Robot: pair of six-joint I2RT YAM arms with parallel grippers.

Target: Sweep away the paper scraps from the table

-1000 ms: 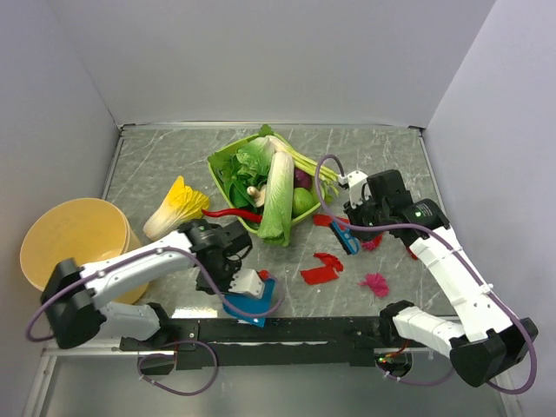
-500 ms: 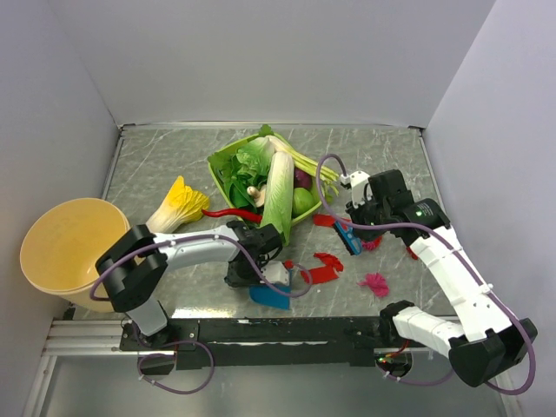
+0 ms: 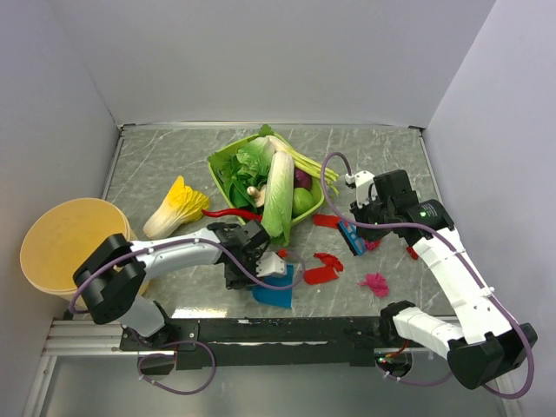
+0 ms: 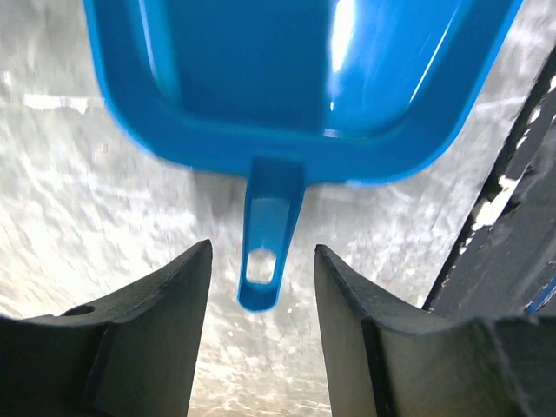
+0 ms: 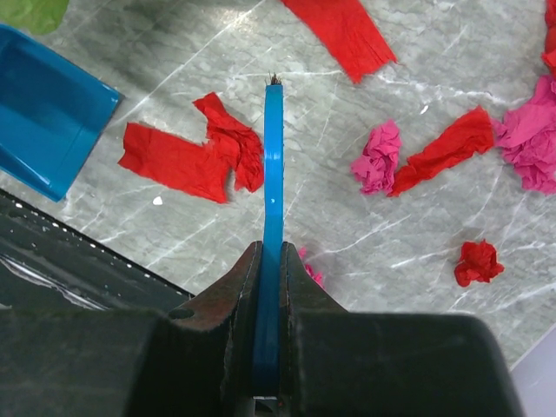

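Red and magenta paper scraps (image 3: 319,275) lie on the grey marble table (image 3: 174,156) right of the middle, and they also show in the right wrist view (image 5: 187,162). A blue dustpan (image 3: 276,296) lies flat near the front edge, just left of the scraps. My left gripper (image 3: 254,280) is open over the dustpan's handle (image 4: 261,261). The handle tip lies between the fingers (image 4: 165,304) with gaps on both sides. My right gripper (image 3: 365,221) is shut on a thin blue brush (image 5: 273,165) above the scraps.
A green basket (image 3: 221,161) of vegetables stands at the middle back. A yellow napa cabbage (image 3: 174,207) and a red chili (image 3: 228,213) lie to its left. A tan bucket (image 3: 69,248) stands at the left edge. A black rail (image 3: 287,330) runs along the front.
My left arm has swung to the right, and the dustpan now lies farther right, close to the red scraps. The right arm has barely moved.
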